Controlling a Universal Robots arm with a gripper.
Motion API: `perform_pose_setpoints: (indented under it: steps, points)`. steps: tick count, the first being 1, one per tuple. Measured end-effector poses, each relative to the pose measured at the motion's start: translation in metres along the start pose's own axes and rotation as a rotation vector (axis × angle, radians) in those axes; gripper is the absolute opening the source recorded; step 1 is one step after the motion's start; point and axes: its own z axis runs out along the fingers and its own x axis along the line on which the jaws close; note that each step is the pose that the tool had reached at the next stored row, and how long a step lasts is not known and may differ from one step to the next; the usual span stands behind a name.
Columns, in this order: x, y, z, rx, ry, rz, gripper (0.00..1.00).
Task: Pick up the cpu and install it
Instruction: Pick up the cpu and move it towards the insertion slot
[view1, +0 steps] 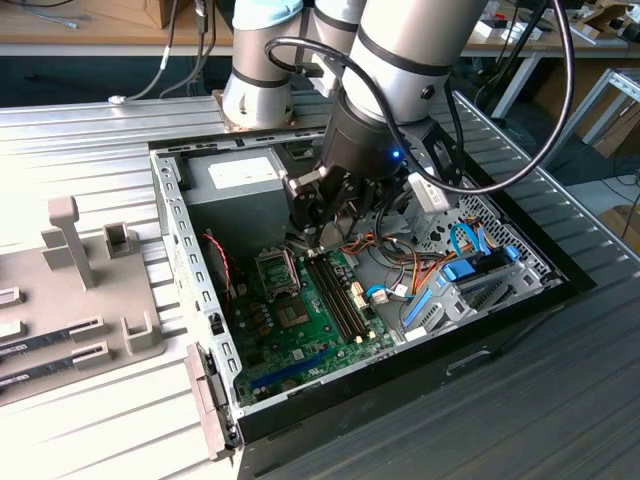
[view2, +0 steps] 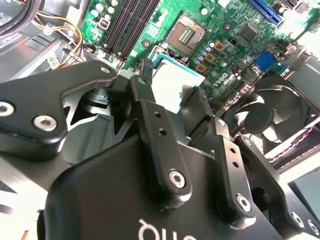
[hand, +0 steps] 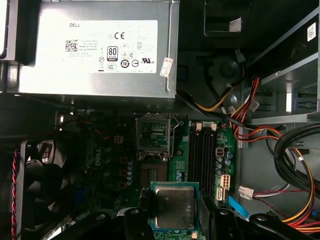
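Inside an open computer case (view1: 185, 260), a robot arm's gripper (view1: 318, 238) holds the cpu (hand: 174, 206) clamped by its edges between two black fingers (view2: 150, 115). The chip's silver lid faces the camera in the first wrist view, above the green motherboard (view1: 300, 335). It hangs clear of the empty socket (hand: 154, 136), which lies between it and the grey power supply (hand: 100, 50), with the memory slots (hand: 202, 152) just beside. The likeliest trouble from here is a poor seating. A chip lowered tilted or turned the wrong way could bend the socket's exposed contacts, and a loose edge grip could drop it onto the board. The orange and yellow cables (hand: 245, 110) nearby could snag the arm.
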Motion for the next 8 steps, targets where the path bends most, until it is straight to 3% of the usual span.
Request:
perform_pose_setpoints:
  steps: [8]
  points:
    - [-0.0065,-0.0004,0.0035,0.0,0.0,0.0,0.47]
